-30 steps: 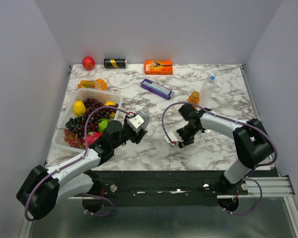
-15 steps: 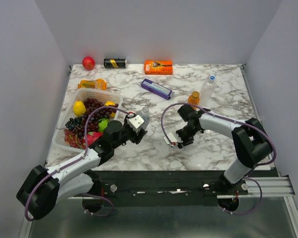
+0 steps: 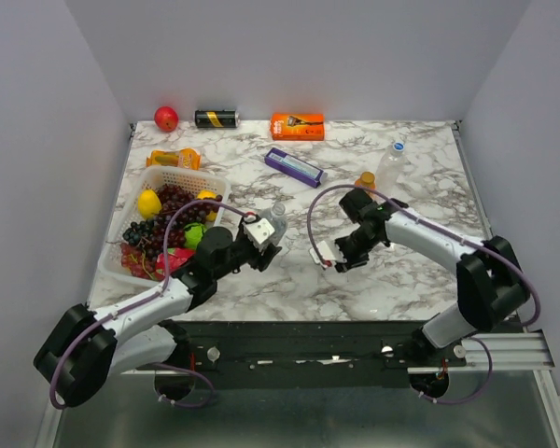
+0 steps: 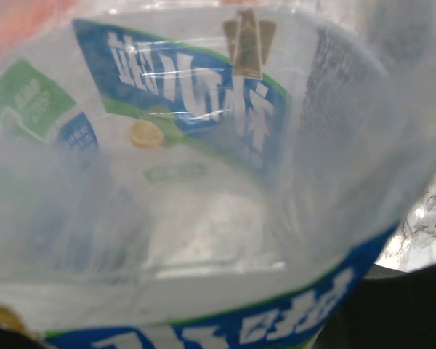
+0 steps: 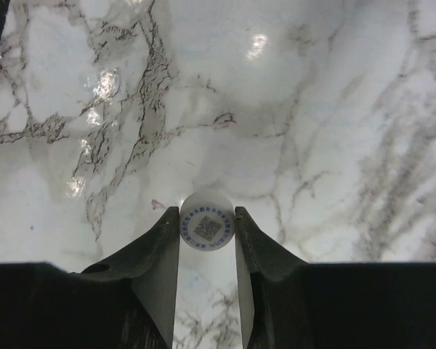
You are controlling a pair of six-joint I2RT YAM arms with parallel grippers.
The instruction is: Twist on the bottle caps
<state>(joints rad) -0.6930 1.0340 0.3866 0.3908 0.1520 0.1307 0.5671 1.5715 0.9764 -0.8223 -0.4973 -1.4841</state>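
2 grips are holding right of the basket (image 3: 179, 174): left tool (image 3: 267, 229) clamping labelled bottle (image 4: 203, 145), right tool (image 5: 207, 215) clamping whitish cap (image 5: 207, 229).

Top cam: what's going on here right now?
Cap-screwing job, mid-step. The left gripper holds the labelled clear bottle upright beside the fruit basket. The right gripper is shut on the whitish cap, pinched between its fingers over the marble table and apart from that bottle. The cap is not on yet. The blue-capped bottle and the orange bottle stand at the far right.
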